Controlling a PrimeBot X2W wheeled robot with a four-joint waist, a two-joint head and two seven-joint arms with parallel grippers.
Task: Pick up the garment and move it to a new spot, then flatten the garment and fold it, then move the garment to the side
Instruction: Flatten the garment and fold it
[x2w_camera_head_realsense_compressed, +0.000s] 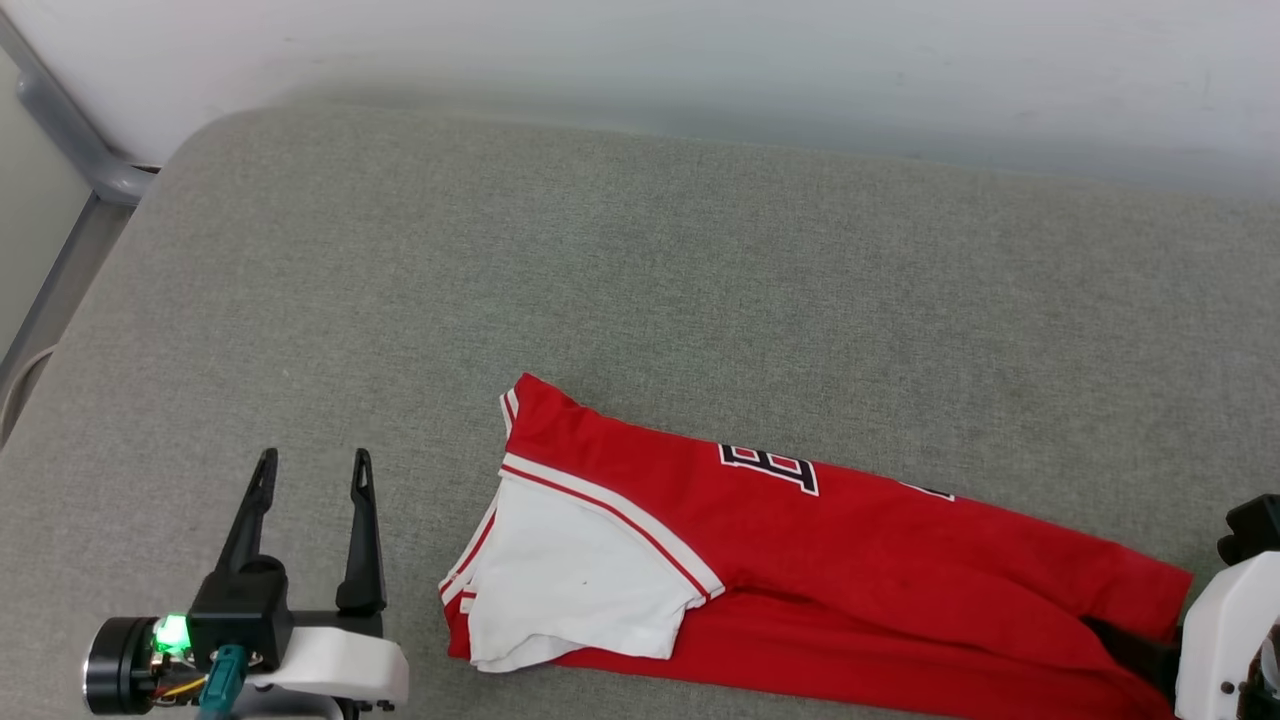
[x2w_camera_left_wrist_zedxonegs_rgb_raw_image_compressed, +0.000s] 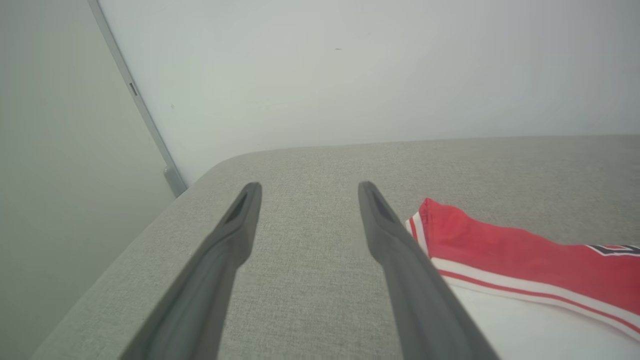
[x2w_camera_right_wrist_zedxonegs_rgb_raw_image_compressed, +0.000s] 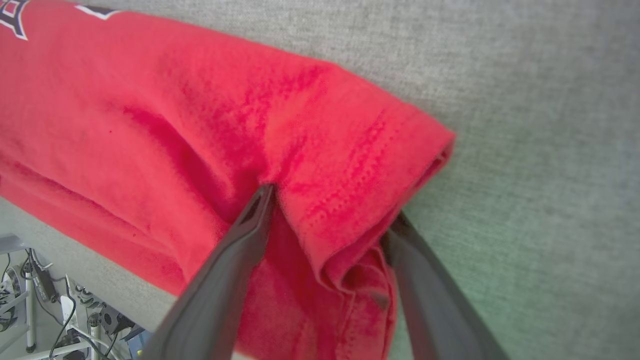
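Observation:
The garment (x2w_camera_head_realsense_compressed: 850, 560), a red jersey with a white sleeve (x2w_camera_head_realsense_compressed: 570, 580) and striped trim, lies folded into a long band across the front of the grey cushion (x2w_camera_head_realsense_compressed: 600, 250). Part of its black lettering shows on top. My left gripper (x2w_camera_head_realsense_compressed: 315, 458) stands open over bare cushion just left of the sleeve, with nothing between its fingers (x2w_camera_left_wrist_zedxonegs_rgb_raw_image_compressed: 308, 186). My right gripper (x2w_camera_right_wrist_zedxonegs_rgb_raw_image_compressed: 331, 202) is at the garment's right end (x2w_camera_right_wrist_zedxonegs_rgb_raw_image_compressed: 200, 100), jaws wide apart. A bunched fold of red hem lies between the fingers. One finger rests on the cloth and the other is tucked under the hem.
A white wall (x2w_camera_head_realsense_compressed: 700, 50) runs behind the cushion, and a grey metal rail (x2w_camera_head_realsense_compressed: 70, 130) slants down at the far left. The cushion's front edge drops to a floor with cables and equipment (x2w_camera_right_wrist_zedxonegs_rgb_raw_image_compressed: 45, 310). Bare cushion stretches behind and left of the garment.

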